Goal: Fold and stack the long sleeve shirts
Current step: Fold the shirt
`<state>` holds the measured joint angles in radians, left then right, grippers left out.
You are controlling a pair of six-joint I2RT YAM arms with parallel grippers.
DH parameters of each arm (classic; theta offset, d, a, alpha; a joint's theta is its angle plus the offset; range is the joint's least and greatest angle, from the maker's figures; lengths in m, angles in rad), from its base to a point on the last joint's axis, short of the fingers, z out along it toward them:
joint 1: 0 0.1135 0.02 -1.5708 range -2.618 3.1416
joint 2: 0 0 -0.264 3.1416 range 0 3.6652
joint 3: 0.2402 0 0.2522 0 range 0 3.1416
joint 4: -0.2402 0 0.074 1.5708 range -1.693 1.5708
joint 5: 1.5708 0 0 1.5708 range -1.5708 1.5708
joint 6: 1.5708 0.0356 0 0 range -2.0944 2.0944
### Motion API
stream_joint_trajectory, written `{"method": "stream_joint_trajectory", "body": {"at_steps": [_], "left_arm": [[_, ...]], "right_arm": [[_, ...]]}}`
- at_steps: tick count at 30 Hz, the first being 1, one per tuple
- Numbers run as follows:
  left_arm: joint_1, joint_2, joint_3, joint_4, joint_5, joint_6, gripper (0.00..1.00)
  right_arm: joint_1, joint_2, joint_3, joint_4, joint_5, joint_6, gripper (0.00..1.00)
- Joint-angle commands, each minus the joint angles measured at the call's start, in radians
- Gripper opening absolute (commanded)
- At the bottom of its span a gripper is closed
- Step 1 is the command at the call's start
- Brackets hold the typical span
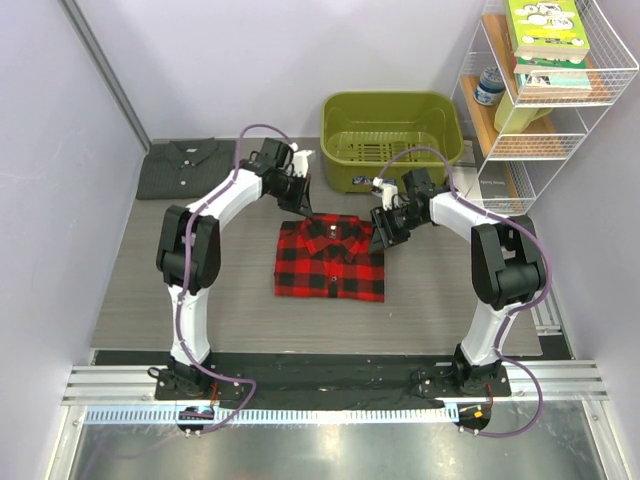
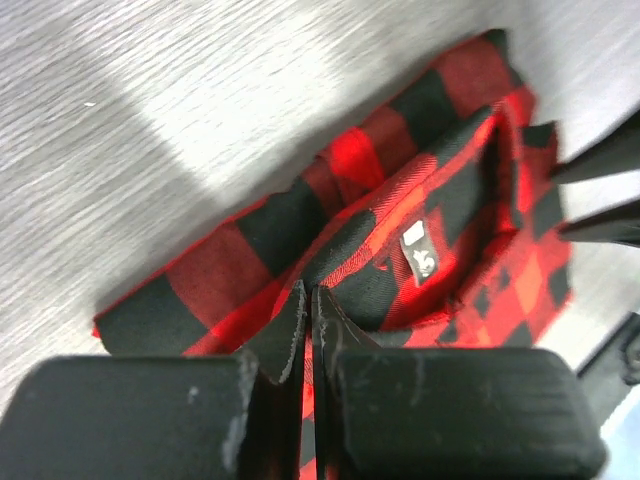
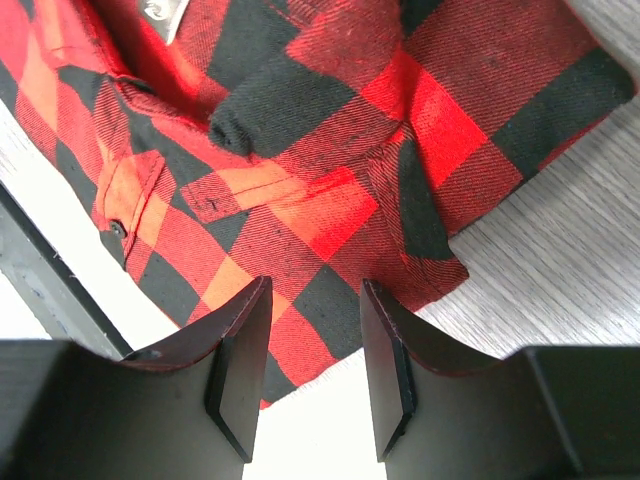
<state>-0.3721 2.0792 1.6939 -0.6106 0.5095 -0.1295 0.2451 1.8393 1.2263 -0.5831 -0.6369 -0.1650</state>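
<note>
Already we have the plaid shirt (image 1: 330, 262) folded on the bench (image 1: 150, 290), left jaws clenched and right jaws released above it; the grey shirt (image 1: 190, 168), far left, still needs stacking, we judge.

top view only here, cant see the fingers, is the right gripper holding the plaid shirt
Observer: No. The right wrist view shows the right gripper open above a corner of the plaid shirt, gripping nothing.
Operator: and the left one
Observer: The left gripper is shut at the shirt's edge. I cannot tell whether cloth is pinched.
Operator: collar side up?
Observer: Yes, the left wrist view shows the white label inside the open collar.
</note>
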Motion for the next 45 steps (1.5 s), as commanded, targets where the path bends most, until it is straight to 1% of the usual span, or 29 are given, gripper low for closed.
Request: {"method": "stream_joint_trajectory", "body": {"at_steps": [1, 2, 5, 6, 7, 8, 9, 10, 11, 13, 14, 16, 17, 19, 23, 25, 26, 27, 31, 33, 36, 37, 39, 40, 41, 42, 43, 44, 45], "left_arm": [[0.001, 0.067, 0.018, -0.034, -0.118, 0.057, 0.01], [0.005, 0.071, 0.016, -0.034, -0.133, 0.060, 0.02], [0.039, 0.078, 0.032, -0.025, -0.112, 0.042, 0.18], [0.067, 0.064, 0.027, -0.006, -0.086, 0.038, 0.29], [0.087, 0.009, 0.009, 0.020, 0.016, 0.027, 0.35], [0.107, -0.026, -0.052, 0.044, 0.094, 0.018, 0.44], [0.148, -0.065, -0.091, 0.070, 0.153, 0.002, 0.47], [0.166, -0.153, -0.171, 0.119, 0.266, -0.039, 0.50], [0.182, -0.191, -0.210, 0.129, 0.312, -0.053, 0.53], [0.196, -0.266, -0.323, 0.112, 0.381, -0.065, 0.54], [0.190, -0.325, -0.367, 0.114, 0.458, -0.094, 0.54], [0.173, -0.364, -0.498, 0.147, 0.542, -0.151, 0.53], [0.147, -0.382, -0.535, 0.155, 0.614, -0.194, 0.52], [0.116, -0.387, -0.624, 0.160, 0.650, -0.197, 0.51], [0.059, -0.348, -0.709, 0.155, 0.644, -0.188, 0.48], [0.068, -0.291, -0.732, 0.166, 0.560, -0.185, 0.47], [0.091, -0.268, -0.731, 0.164, 0.522, -0.177, 0.47], [0.110, -0.219, -0.720, 0.137, 0.442, -0.156, 0.47], [0.229, -0.131, -0.650, 0.077, 0.408, -0.112, 0.47], [0.263, -0.143, -0.631, 0.011, 0.408, -0.064, 0.48], [0.280, -0.263, -0.622, -0.040, 0.431, 0.046, 0.52], [0.283, -0.359, -0.623, -0.066, 0.428, 0.069, 0.56], [0.294, -0.459, -0.643, -0.072, 0.377, 0.108, 0.60], [0.301, -0.519, -0.649, -0.048, 0.344, 0.102, 0.66], [0.335, -0.615, -0.657, -0.026, 0.266, 0.067, 0.72], [0.361, -0.666, -0.674, 0.007, 0.230, 0.023, 0.79], [0.428, -0.704, -0.678, 0.043, 0.203, -0.017, 0.99], [0.453, -0.759, -0.680, 0.092, 0.164, -0.051, 1.00], [0.475, -0.778, -0.675, 0.107, 0.147, -0.144, 1.00]], "right_arm": [[0.005, -0.011, 0.042, 0.026, 0.006, 0.012, 0.46], [0.005, -0.014, 0.050, 0.025, 0.006, 0.013, 0.46], [0.006, -0.044, 0.055, 0.026, -0.030, 0.013, 0.46], [0.008, -0.072, 0.050, 0.029, -0.043, 0.016, 0.47], [0.011, -0.084, 0.038, 0.037, -0.058, 0.021, 0.47], [0.025, -0.101, 0.030, 0.046, -0.094, 0.031, 0.46], [0.036, -0.116, 0.022, 0.055, -0.108, 0.039, 0.47], [0.048, -0.147, 0.004, 0.081, -0.118, 0.047, 0.46], [0.065, -0.158, -0.007, 0.097, -0.127, 0.054, 0.46], [0.106, -0.179, -0.045, 0.147, -0.164, 0.084, 0.46], [0.120, -0.181, -0.057, 0.158, -0.164, 0.090, 0.45], [0.154, -0.164, -0.082, 0.181, -0.200, 0.126, 0.44], [0.160, -0.155, -0.089, 0.193, -0.217, 0.151, 0.41], [0.177, -0.141, -0.123, 0.223, -0.277, 0.212, 0.40], [0.188, -0.103, -0.204, 0.233, -0.274, 0.200, 0.39], [0.159, -0.048, -0.220, 0.227, -0.247, 0.176, 0.38], [0.146, -0.020, -0.214, 0.220, -0.228, 0.170, 0.38], [0.131, 0.033, -0.193, 0.200, -0.212, 0.142, 0.38], [0.091, 0.132, -0.091, 0.093, -0.110, 0.013, 0.36], [0.089, 0.150, -0.035, 0.033, -0.054, -0.048, 0.36], [0.094, 0.126, 0.057, -0.071, -0.053, -0.099, 0.36], [0.100, 0.077, 0.076, -0.084, -0.061, -0.097, 0.36], [0.141, 0.005, 0.096, -0.083, -0.060, -0.096, 0.40], [0.163, -0.062, 0.098, -0.077, -0.044, -0.094, 0.41], [0.198, -0.089, 0.099, -0.066, -0.018, -0.094, 0.43], [0.233, -0.112, 0.092, -0.023, 0.055, -0.093, 0.44], [0.314, -0.135, 0.084, 0.003, 0.093, -0.085, 0.45], [0.353, -0.161, 0.075, 0.037, 0.136, -0.074, 0.45], [0.393, -0.169, 0.059, 0.111, 0.219, -0.071, 0.46]]}}
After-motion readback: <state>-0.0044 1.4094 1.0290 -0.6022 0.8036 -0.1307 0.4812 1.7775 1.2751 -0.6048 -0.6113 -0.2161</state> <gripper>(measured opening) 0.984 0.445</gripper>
